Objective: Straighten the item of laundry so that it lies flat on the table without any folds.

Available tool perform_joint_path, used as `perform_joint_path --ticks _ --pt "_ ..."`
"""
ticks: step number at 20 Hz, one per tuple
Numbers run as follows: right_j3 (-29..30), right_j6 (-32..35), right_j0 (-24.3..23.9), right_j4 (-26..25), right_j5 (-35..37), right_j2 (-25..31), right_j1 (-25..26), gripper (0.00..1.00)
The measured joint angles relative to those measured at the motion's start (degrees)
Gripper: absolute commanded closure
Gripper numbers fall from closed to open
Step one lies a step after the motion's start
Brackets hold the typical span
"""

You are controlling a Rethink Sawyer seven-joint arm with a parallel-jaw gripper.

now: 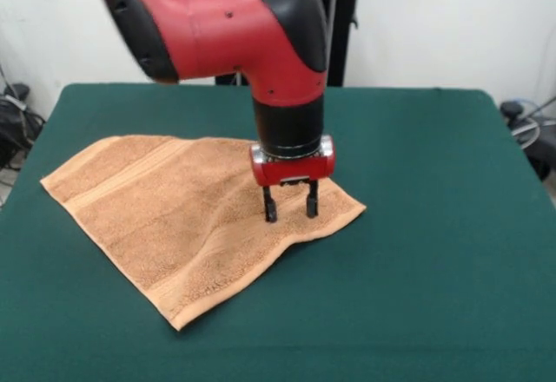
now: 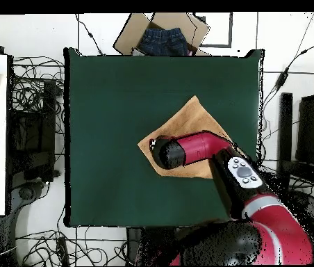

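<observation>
Beyond table (image 2: 104, 104), cardboard box (image 2: 161, 33), cables (image 2: 31, 90)

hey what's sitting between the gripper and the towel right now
Nothing. In the front view the open gripper stands directly over the towel, fingertips at its surface near one corner.

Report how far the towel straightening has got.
Mostly done: the orange-tan towel is spread open on the green table, but with the far corner folded under. In hand: the gripper stands over the towel's right corner, jaws open, fingertips at the cloth. Left: the far corner needs unfolding, and a shallow ripple runs across the near part, toward the front edge, and needs smoothing.
</observation>
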Motion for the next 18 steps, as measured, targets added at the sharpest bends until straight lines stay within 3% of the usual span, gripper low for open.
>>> perform_joint_path --ticks 4,8,14,18 --pt "-1.0 3.7 13.2 0.2 -10.2 -13.2 -1.3 0.0" --pt "-2.4 7.2 22.5 2.8 -16.7 -22.0 0.0 0.0" --pt "-3.3 9.0 28.2 9.3 -19.1 -28.6 1.9 0.0" --pt "-3.3 9.0 29.5 12.7 -19.4 -30.4 2.5 0.0"
